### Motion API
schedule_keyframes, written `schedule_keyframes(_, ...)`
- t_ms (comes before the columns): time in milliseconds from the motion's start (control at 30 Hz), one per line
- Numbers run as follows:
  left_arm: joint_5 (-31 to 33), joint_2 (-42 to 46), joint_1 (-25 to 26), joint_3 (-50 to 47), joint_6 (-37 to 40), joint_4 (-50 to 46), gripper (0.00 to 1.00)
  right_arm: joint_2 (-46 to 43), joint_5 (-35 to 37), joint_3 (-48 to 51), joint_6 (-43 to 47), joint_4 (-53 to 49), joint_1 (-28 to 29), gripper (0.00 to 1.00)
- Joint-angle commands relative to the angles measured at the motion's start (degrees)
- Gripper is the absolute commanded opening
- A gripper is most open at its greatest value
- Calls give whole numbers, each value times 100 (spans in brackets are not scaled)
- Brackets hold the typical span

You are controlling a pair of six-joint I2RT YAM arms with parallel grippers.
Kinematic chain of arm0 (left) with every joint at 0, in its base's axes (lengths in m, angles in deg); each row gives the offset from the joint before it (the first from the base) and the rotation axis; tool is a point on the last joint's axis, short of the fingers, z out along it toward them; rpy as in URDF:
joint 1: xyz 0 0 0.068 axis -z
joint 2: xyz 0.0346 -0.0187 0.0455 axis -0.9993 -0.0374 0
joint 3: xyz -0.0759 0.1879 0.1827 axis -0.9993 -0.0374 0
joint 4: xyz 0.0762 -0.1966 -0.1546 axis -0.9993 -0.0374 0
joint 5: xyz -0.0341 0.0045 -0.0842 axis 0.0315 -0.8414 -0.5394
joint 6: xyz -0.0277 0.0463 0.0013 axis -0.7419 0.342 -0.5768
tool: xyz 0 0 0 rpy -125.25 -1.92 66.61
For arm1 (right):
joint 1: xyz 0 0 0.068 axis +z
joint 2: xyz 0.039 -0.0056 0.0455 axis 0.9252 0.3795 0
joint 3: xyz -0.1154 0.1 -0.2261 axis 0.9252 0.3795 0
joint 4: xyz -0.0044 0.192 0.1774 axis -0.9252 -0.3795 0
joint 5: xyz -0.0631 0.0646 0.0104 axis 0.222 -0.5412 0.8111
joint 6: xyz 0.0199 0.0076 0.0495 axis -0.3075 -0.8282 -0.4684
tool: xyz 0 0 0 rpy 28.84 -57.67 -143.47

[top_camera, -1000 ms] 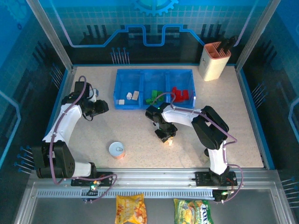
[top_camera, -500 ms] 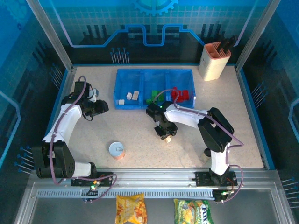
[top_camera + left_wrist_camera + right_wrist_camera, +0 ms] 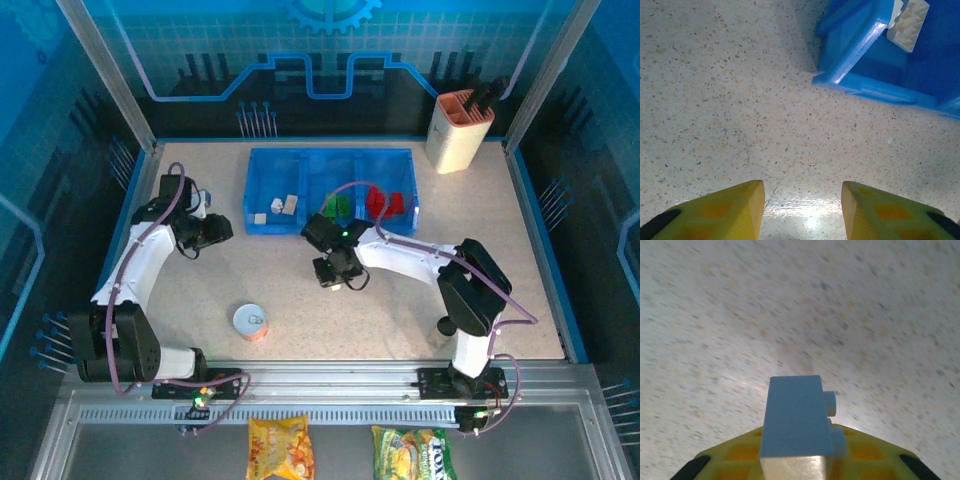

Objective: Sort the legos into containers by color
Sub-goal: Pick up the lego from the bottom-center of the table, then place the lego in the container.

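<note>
The containers are one blue tray (image 3: 262, 160) with three compartments, at the back middle of the table. Its left compartment holds white legos (image 3: 276, 208), the middle one green legos (image 3: 335, 208), the right one red legos (image 3: 388, 200). My right gripper (image 3: 338, 274) hangs over the table just in front of the tray, shut on a white lego (image 3: 797, 417) with its studs pointing right. To the left of the tray, my left gripper (image 3: 216, 229) is open with bare table between its yellow fingers (image 3: 720, 210). The tray's corner (image 3: 850, 65) and a white lego (image 3: 910, 17) lie ahead of it.
A round tin can (image 3: 250, 322) stands near the front left of the table. A beige knife block (image 3: 460, 128) occupies the back right corner. Two snack bags (image 3: 280, 447) (image 3: 412, 452) lie below the table's front rail.
The right gripper has moved back and to the left towards the tray, carrying the white lego off the table. The left arm has stayed still.
</note>
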Motion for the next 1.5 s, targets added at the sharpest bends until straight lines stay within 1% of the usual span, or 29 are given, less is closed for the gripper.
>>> schedule_keyframes(0, -151, 92, -85, -57, 102, 9, 45, -196, 373, -50, -110, 849, 241, 24)
schedule_keyframes(133, -173, 93, -85, -66, 94, 29, 45, -117, 524, -135, 8, 1470, 304, 24)
schedule_keyframes(333, -180, 98, -85, -71, 94, 32, 45, 160, 698, -476, 187, 2113, 305, 24)
schedule_keyframes(600, -176, 111, -85, -74, 85, 31, 45, 765, 789, -1184, 307, 2703, 161, 23)
schedule_keyframes(967, -139, 177, -85, -95, 73, 53, 45, 1908, 794, -2563, 141, 2806, -172, 23)
schedule_keyframes(1133, -145, 182, -87, -92, 76, 57, 45, 2466, 676, -3200, 0, 2769, -304, 24)
schedule_keyframes(1467, -130, 169, -92, -101, 76, 45, 45, 3524, 723, -4429, -140, 2473, -376, 25)
